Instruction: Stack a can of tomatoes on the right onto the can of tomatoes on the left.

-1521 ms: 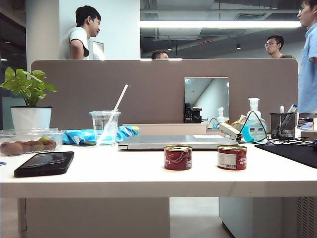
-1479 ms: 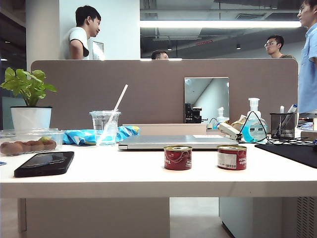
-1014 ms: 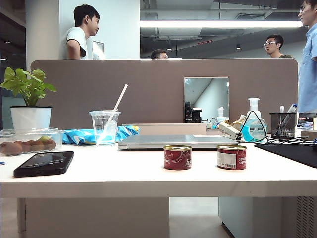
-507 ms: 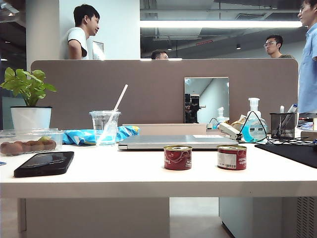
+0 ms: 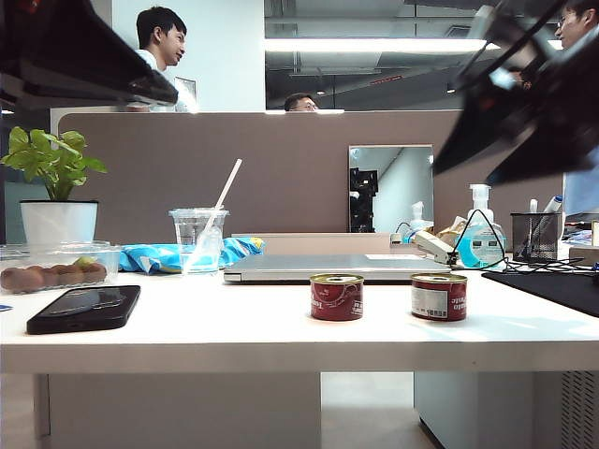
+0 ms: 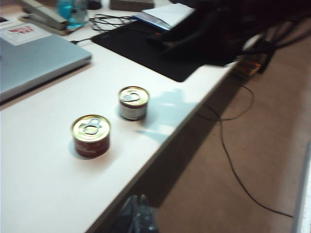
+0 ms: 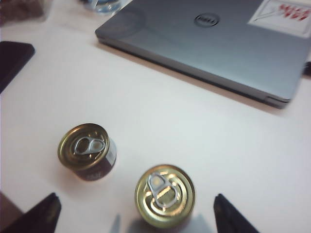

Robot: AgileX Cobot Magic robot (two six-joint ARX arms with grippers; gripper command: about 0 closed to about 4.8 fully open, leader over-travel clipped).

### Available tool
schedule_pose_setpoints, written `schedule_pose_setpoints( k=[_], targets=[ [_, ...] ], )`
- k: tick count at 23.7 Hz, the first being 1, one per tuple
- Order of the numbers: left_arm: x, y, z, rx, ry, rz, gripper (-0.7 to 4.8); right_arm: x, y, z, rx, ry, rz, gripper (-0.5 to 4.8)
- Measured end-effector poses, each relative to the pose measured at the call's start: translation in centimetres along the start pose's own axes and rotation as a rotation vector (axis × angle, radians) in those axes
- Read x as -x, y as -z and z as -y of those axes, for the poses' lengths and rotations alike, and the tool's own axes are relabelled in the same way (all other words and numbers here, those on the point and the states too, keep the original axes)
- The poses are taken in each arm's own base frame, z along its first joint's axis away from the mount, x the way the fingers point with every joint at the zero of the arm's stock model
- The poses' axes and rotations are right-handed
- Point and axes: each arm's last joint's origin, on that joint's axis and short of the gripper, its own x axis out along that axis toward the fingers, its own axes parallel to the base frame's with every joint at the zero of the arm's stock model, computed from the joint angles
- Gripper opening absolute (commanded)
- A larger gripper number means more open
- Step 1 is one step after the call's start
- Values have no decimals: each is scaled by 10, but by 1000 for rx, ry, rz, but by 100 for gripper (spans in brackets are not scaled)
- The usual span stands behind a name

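Note:
Two small red tomato cans with gold pull-tab lids stand on the white table [image 5: 234,327]. The left can [image 5: 336,296] [image 6: 91,136] [image 7: 87,151] and the right can [image 5: 438,296] [image 6: 133,103] [image 7: 165,195] are a short gap apart. My right gripper [image 7: 135,200] hovers open above the right can, with one dark finger on each side and well clear of it. My left gripper [image 6: 138,213] is shut and empty, off the table's front edge and away from both cans. In the exterior view the left arm [image 5: 84,56] and the right arm [image 5: 524,103] are dark blurs up high.
A closed grey laptop [image 5: 328,267] [image 7: 218,43] lies just behind the cans. A black phone [image 5: 84,309], a fruit box [image 5: 47,271], a plastic cup with a straw [image 5: 198,238] and a potted plant [image 5: 56,187] are at the left. A black mat [image 5: 562,290] [image 6: 146,46] lies at the right.
Both arms have swung into the exterior view from above; earlier neither showed. The cans have not moved.

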Motion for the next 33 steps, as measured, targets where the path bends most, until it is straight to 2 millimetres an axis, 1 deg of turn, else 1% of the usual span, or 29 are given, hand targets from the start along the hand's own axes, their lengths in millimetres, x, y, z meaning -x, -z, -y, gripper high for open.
schedule_pose_setpoints(
  k=[1,3,6,13,19,21,22,23,25,27,29,30,31,32,33],
  targets=[
    [0,0,-1,1,-6,0,-3,-15,1,4,-6,-5,-21,423],
    [0,0,-1,2,-11,-1,-3,-29,6,7,-13,-1,-58,423],
    [0,0,-1,2,-10,-1,-3,-49,20,8,-27,-22,-125,423],
    [0,0,-1,2,-10,-1,-3,-67,32,12,-14,-24,-139,423],
    [0,1,-1,7,-9,-11,-3,-83,48,15,-18,-29,-176,416],
    [0,1,-1,7,-9,-12,-3,-87,51,16,-18,-29,-179,386],
    [0,1,-1,7,-9,-12,-3,-88,53,16,-18,-29,-180,321],
    [0,1,-1,8,-9,-12,-3,-89,53,16,-18,-30,-178,288],
    [0,1,-1,8,-9,-13,-3,-89,52,16,-12,-28,-171,260],
    [0,2,-1,9,-9,-15,-3,-90,52,17,-9,-27,-160,260],
    [0,2,-1,9,-9,-15,-3,-91,45,16,-6,-50,-149,260],
    [0,2,-1,9,-9,-15,-3,-91,31,11,8,-80,-124,260],
    [0,2,-1,9,-9,-15,-3,-90,24,6,20,-95,-107,260],
    [0,2,-1,9,-10,-15,-3,-90,3,-8,57,-131,-58,261],
    [0,2,-1,9,-10,-15,-3,-91,-8,-17,87,-150,-26,261]
  ],
)
